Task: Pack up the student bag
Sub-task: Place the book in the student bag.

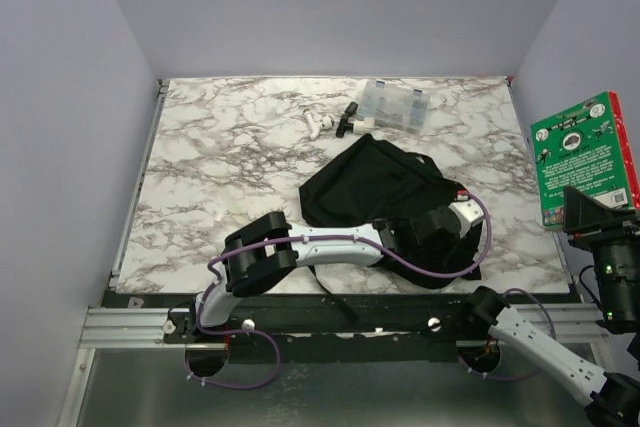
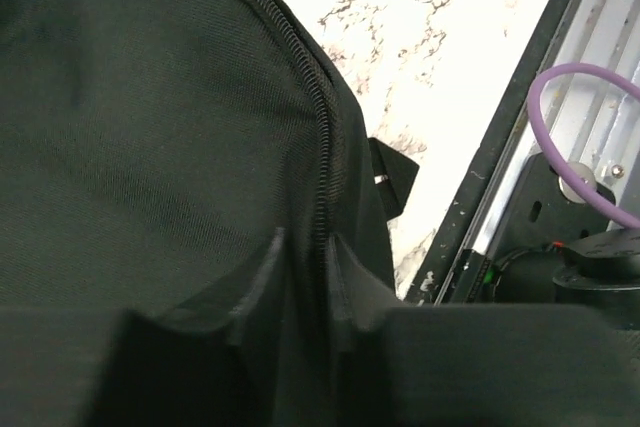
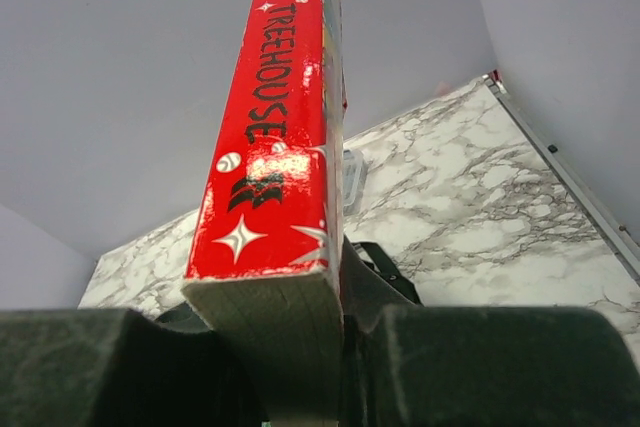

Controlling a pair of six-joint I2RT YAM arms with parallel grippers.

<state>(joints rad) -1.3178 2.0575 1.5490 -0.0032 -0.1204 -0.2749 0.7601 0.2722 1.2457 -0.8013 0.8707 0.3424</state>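
Because the student bag (image 1: 375, 182) lies slumped on the near right part of the table (image 1: 220, 147), the left gripper (image 2: 305, 282) pinches its zip edge, jaws narrow, probably to lift the mouth open; the right gripper (image 3: 335, 342) clamps a red-spined book (image 3: 275, 137) upright off the table's right edge, ready to go in.

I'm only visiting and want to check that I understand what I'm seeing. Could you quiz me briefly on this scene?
1. True or false: the book held by the right gripper lies inside the student bag.
2. What does the left gripper pinch? A the bag's zipper edge; B the book; C nothing.
3. What colour is the book's spine?
Key: 1 false, it is held up in the air; 2 A; 3 red.
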